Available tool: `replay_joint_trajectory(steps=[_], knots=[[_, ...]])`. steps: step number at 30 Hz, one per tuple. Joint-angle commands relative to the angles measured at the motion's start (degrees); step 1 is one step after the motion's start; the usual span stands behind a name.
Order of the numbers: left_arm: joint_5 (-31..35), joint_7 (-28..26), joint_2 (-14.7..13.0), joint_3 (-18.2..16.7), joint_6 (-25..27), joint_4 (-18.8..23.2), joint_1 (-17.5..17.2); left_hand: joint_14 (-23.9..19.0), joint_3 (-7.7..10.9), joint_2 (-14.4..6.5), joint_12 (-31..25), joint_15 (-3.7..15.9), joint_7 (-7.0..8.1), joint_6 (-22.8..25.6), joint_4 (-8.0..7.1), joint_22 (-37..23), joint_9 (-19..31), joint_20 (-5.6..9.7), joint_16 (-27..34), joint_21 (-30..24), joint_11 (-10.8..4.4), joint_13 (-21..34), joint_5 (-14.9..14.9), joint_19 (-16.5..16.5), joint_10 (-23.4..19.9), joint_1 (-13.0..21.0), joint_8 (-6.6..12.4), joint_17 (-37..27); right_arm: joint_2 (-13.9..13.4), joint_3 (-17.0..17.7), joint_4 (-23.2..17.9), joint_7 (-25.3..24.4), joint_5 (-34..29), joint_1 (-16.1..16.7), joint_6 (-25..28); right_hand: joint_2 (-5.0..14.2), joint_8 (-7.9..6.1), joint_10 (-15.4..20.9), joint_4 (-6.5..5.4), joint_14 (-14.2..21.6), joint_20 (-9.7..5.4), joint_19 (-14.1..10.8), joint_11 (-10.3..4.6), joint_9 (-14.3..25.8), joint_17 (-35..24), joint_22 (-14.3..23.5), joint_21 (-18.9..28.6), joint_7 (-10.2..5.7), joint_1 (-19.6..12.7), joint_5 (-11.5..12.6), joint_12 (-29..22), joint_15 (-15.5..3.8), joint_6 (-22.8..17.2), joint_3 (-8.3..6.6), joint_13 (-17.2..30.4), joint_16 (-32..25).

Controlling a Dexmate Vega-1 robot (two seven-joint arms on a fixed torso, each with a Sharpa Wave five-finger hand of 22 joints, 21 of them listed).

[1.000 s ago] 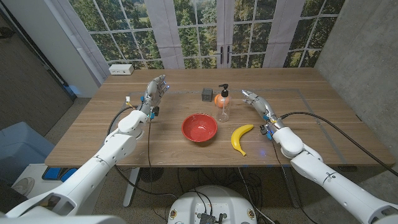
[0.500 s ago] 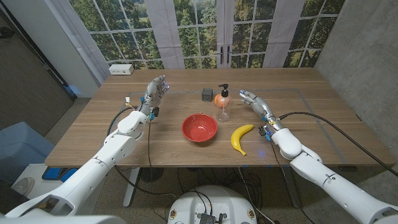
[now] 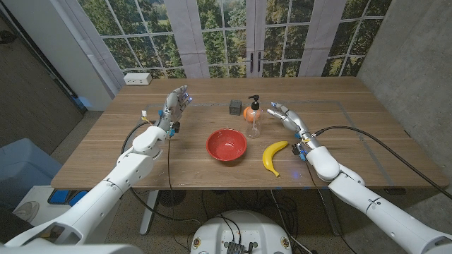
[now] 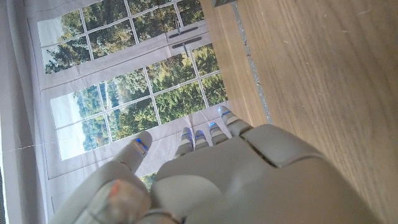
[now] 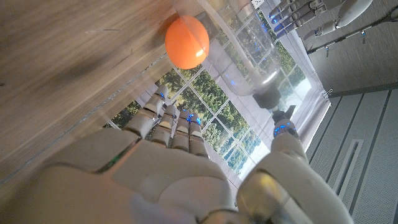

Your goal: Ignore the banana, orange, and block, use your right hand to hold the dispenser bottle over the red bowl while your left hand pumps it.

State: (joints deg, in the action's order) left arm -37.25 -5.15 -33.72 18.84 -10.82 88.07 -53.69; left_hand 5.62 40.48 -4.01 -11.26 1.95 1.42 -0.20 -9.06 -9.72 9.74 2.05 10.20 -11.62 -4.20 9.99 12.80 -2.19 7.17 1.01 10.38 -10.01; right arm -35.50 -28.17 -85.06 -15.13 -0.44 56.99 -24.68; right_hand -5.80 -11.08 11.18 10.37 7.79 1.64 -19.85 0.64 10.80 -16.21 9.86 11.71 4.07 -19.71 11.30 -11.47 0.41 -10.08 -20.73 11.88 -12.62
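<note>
Head view: clear dispenser bottle (image 3: pixel 253 120), black pump.

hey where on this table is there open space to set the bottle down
Bare wood lies between the left robot hand and the red bowl, and along the near edge left of the bowl. It is crowded around the dispenser bottle: block, orange, banana, right robot hand.

A clear glossy plastic dispenser bottle (image 3: pixel 253 121) and glossy red bowl (image 3: pixel 226 145) stand on the matt wooden table (image 3: pixel 106 141).
</note>
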Motion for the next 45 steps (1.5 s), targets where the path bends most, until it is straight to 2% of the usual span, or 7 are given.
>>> replay_joint_trajectory(steps=[1,20,27,31,34,36,45], knots=[[-0.5,0.4,-0.1,-0.4,-0.4,-0.3,-0.3,-0.2,0.03,-5.5,-0.1,3.09,0.23,0.5,-0.37,-0.2,0.1,3.5,0.3,0.2,0.04,0.2,0.2,-0.3,-0.3,-0.2,0.12,-0.1,-0.2,-1.4,-1.1,-0.9,-3.1,-1.0,2.7,-0.97,-0.02,-0.8,0.29,-0.3,-0.01,-0.4,-0.37,0.1,0.1,0.2,0.1,-0.25,-1.9,0.8,0.3,-0.71,1.1,0.15,0.1,0.1],[-0.9,0.9,-0.3,-0.7,-0.4,-0.9,-0.3,-0.2,-0.03,-5.6,0.0,3.06,0.2,0.5,-0.49,-0.2,0.2,3.53,0.3,0.2,0.08,0.2,0.3,-0.3,-0.5,-0.2,0.08,-0.1,-0.6,-3.6,-2.3,-1.9,-7.1,-2.7,5.5,-2.12,-0.42,-3.3,-0.06,-2.6,0.22,0.0,-1.47,0.5,0.4,0.3,-0.1,-0.81,-7.1,2.2,0.3,-1.85,3.6,-0.42,0.5,0.5],[-0.9,1.1,-0.2,-0.6,-0.6,-1.2,-0.1,-0.3,-0.04,-5.6,0.0,2.98,0.19,0.6,-0.53,-0.2,0.2,3.49,0.3,0.2,0.11,0.2,0.3,-0.4,-0.5,-0.2,0.08,-0.1,-0.2,-4.1,-3.3,-3.4,-9.0,-2.7,7.4,-3.08,-0.47,-4.1,-0.5,-3.5,3.98,2.5,-2.14,0.7,0.5,0.3,-1.0,-1.3,-8.0,2.5,0.2,-2.0,4.5,0.13,0.7,0.6],[-0.9,0.9,-0.3,-0.7,-0.4,-1.1,-0.2,-0.3,-0.04,-5.6,0.0,2.94,0.22,0.6,-0.55,-0.2,0.2,3.48,0.3,0.2,0.11,0.2,0.3,-0.4,-0.5,-0.2,0.09,-0.1,-0.2,-4.5,-2.8,-3.2,-9.2,-3.4,7.1,-3.14,-0.47,-4.4,-0.64,-4.2,4.17,3.0,-2.23,0.7,0.5,0.3,-1.0,-1.4,-8.1,2.6,0.2,-2.92,4.8,0.29,0.8,0.8],[-1.1,1.1,-0.2,-0.7,-0.6,-1.2,-0.2,-0.3,-0.05,-5.6,0.0,2.99,0.2,0.6,-0.57,-0.2,0.2,3.51,0.3,0.2,0.04,0.2,0.3,-0.4,-0.5,-0.2,0.07,-0.2,0.2,-4.9,-2.1,-4.3,-10.3,-3.7,6.2,-3.09,-0.64,-4.5,-0.93,-4.4,-0.83,3.4,-2.09,0.8,0.7,0.4,-0.8,-1.49,-8.6,2.9,-0.1,-2.97,5.0,0.65,0.9,0.6],[-0.8,0.9,-0.4,-0.7,-0.6,-0.9,-0.3,-0.3,-0.06,-5.7,0.0,2.97,0.25,0.6,-0.58,-0.2,0.2,3.52,0.3,0.2,0.06,0.2,0.3,-0.4,-0.5,-0.2,0.06,-0.2,0.4,-5.0,-1.8,-4.2,-10.1,-3.9,5.8,-3.07,-0.72,-4.4,-1.03,-4.2,-2.54,3.6,-1.69,0.9,0.9,0.4,-0.8,-1.15,-8.7,3.0,-0.2,-2.03,5.0,0.83,1.0,0.5],[-1.0,0.8,-0.4,-0.8,-0.5,-0.8,-0.4,-0.5,-0.08,-5.7,0.0,2.95,0.17,0.6,-0.61,-0.2,0.2,3.57,0.3,0.2,0.12,0.2,0.4,-0.5,-0.6,-0.2,0.06,-0.1,0.9,-5.8,-0.4,-3.4,-10.1,-5.1,4.4,-2.96,-0.86,-4.0,-1.13,-4.0,-3.11,3.2,-1.03,1.0,1.0,0.3,-0.6,-0.45,-9.0,3.1,-0.5,-1.77,4.9,1.01,1.1,0.4]])
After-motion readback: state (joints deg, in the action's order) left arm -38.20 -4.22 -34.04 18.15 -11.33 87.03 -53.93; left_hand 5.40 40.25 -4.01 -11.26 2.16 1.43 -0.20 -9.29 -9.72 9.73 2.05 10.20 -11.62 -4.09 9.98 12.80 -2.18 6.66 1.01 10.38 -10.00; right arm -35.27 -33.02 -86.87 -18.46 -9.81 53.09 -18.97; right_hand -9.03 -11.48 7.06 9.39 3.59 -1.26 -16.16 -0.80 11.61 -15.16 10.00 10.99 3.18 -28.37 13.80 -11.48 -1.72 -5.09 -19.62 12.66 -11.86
